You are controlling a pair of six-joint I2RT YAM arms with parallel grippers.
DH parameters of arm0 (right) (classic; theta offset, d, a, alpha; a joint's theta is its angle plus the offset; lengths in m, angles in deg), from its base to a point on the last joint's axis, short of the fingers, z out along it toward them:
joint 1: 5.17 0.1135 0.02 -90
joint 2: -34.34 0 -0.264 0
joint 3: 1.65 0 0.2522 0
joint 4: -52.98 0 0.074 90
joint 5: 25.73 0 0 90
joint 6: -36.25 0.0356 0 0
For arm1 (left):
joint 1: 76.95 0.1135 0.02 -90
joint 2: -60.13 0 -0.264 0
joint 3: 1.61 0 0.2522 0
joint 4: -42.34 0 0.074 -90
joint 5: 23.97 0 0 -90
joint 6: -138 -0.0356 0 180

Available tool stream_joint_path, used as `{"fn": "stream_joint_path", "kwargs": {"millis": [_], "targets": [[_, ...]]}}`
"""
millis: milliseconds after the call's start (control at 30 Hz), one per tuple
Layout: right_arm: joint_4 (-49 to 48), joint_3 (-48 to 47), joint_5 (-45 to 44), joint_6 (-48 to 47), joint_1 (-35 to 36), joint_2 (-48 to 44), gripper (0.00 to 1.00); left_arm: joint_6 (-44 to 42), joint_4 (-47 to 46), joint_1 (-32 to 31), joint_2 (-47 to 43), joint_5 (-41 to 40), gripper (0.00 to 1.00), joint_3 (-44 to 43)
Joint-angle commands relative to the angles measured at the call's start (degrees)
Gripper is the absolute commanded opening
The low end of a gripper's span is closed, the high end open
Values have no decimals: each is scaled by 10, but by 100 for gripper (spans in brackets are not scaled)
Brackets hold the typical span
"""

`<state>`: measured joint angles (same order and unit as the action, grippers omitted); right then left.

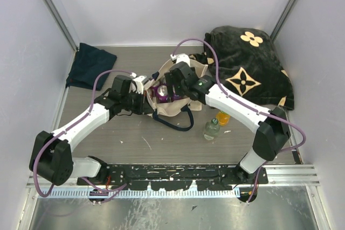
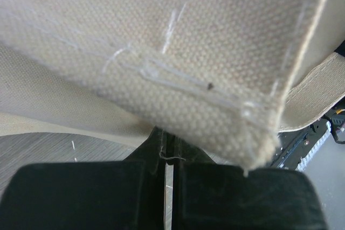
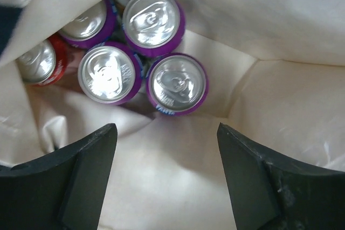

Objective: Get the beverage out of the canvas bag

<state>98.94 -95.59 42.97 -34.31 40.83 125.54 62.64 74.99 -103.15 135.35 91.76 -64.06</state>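
Beneath the spread right gripper [image 3: 166, 131], purple cans [image 3: 177, 83] stand inside the canvas bag [image 3: 285, 95].

The canvas bag [image 1: 168, 109] is cream with navy handles. It sits on the desk [image 1: 135, 136] with its mouth open upward. A stitched fold of its rim lies across the tips of the closed left jaws. Inside, four purple cans [image 3: 153, 21] and one red can [image 3: 39, 63] stand upright, clustered just beyond the open right jaws.
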Motion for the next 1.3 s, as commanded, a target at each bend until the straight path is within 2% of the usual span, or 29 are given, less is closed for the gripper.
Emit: {"fn": "stream_joint_path", "kwargs": {"millis": [0, 367, 633, 967, 1000, 1067, 1200, 1267], "targets": [[-1, -35, 32, 2, -32, 21, 81, -5, 63, 1, 14, -7, 0, 9], [15, -60, 82, -45, -69, 100, 81, -12, 79, 1, 21, -16, 0, -9], [16, -60, 77, -48, -72, 123, 81, -16, 85, 1, 28, -22, 1, -24], [-9, -68, 83, -51, -76, 165, 75, -27, 97, 2, 34, -27, 1, -34], [-10, -69, 83, -51, -76, 168, 71, -27, 97, 2, 34, -27, 1, -33], [-12, -71, 84, -51, -77, 173, 54, -26, 96, 1, 34, -28, 1, -32], [-15, -70, 73, -49, -78, 172, 4, -23, 95, 2, 32, -29, 1, -30], [-15, -70, 65, -48, -78, 164, 1, -23, 94, 1, 31, -29, 1, -29]]}}
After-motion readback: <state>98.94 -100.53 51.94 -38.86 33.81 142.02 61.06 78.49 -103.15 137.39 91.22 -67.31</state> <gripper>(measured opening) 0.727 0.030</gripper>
